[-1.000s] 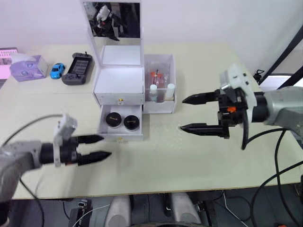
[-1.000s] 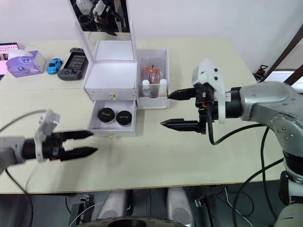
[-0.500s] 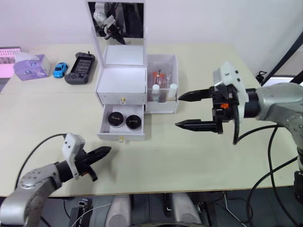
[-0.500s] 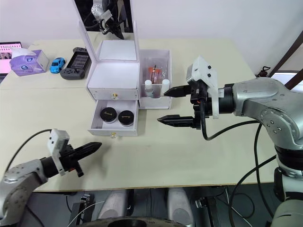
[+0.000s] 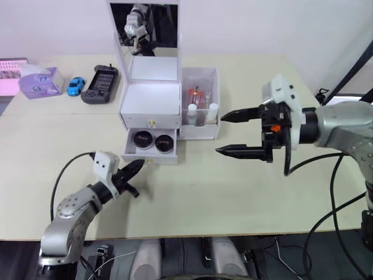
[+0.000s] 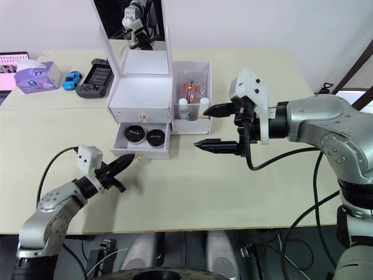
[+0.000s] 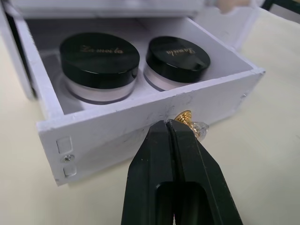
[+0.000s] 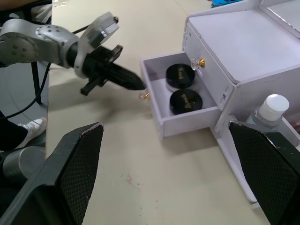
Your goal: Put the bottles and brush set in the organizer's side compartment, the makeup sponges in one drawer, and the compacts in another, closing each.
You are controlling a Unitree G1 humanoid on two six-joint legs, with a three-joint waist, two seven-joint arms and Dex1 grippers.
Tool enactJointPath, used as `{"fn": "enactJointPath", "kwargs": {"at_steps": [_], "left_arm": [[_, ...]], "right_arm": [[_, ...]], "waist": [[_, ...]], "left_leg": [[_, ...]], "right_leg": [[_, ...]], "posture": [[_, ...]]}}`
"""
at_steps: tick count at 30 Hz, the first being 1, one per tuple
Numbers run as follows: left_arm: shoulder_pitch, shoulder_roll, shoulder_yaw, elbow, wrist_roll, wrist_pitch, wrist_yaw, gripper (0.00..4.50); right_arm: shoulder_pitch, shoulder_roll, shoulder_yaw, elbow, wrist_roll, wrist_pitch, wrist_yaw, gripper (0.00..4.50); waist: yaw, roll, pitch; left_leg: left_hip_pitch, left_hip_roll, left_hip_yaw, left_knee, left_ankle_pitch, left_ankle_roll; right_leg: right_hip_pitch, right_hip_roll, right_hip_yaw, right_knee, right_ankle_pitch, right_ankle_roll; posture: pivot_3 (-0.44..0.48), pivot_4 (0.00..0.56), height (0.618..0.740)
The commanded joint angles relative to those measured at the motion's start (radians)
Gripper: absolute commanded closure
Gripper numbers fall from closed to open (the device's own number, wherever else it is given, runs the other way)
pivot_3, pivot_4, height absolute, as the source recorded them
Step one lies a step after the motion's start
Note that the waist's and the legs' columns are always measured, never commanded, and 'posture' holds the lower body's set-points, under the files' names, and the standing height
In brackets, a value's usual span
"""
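The white organizer point(image 5: 148, 99) has its mirror lid up and its lower drawer point(image 7: 154, 110) pulled out. Two black compacts point(image 7: 99, 56) point(image 7: 177, 52) lie in that drawer. My left gripper point(image 7: 169, 125) is shut, its tips against the drawer front just beside the gold knob point(image 7: 188, 120). White-capped bottles point(image 5: 192, 112) stand in the side compartment point(image 5: 199, 129), with a red-marked packet behind them that may be the brush set. The makeup sponges are out of view. My right gripper point(image 5: 220, 135) hangs open to the right of the organizer, holding nothing.
The upper drawer point(image 5: 149, 121) is closed. At the back left of the table lie a game console point(image 5: 99, 84), a blue toy car point(image 5: 74, 86) and a purple box point(image 5: 38, 81). The table's front edge point(image 5: 192, 233) runs close behind my left arm.
My left gripper has shut and moved forward and right up to the lower drawer's front. The drawer sticks out a little less. The right gripper has barely moved.
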Motion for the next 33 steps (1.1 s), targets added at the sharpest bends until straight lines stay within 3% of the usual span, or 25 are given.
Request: {"fn": "enactJointPath", "kwargs": {"at_steps": [1,15,27,33], "left_arm": [[-0.055,-0.001,-0.017,0.021,0.014,-0.031,0.009,4.49],[-0.299,-0.016,-0.091,0.268,0.095,-0.128,0.003,4.49],[-0.396,-0.046,-0.078,0.376,0.131,-0.178,0.071,4.49],[-0.405,-0.040,-0.089,0.396,0.132,-0.188,0.047,4.49]], "right_arm": [[-0.023,-0.007,-0.041,-0.027,0.007,0.002,-0.014,0.00],[-0.021,-0.011,-0.062,-0.045,0.018,0.019,-0.055,0.00],[-0.003,-0.016,-0.095,-0.071,0.041,0.047,-0.090,0.00],[0.004,-0.017,-0.099,-0.076,0.047,0.048,-0.100,0.00]], "waist": [[-0.001,0.000,0.000],[0.001,0.000,0.000],[0.004,0.000,0.000],[0.004,0.000,0.000]], "left_leg": [[0.000,0.000,0.000,0.000,0.000,0.000],[0.000,0.000,-0.001,-0.001,0.000,0.000],[0.000,0.000,-0.001,-0.001,0.000,0.000],[0.000,0.000,-0.001,0.000,0.000,0.000]], "right_leg": [[0.000,0.000,0.000,0.000,0.000,0.000],[0.000,0.000,0.000,0.000,0.000,0.000],[0.000,0.000,0.000,0.000,0.000,0.000],[0.000,0.000,0.000,0.001,0.000,0.000]], "posture": [[0.000,0.150,0.740],[0.000,0.150,0.740],[0.000,0.150,0.740],[0.000,0.150,0.740]]}}
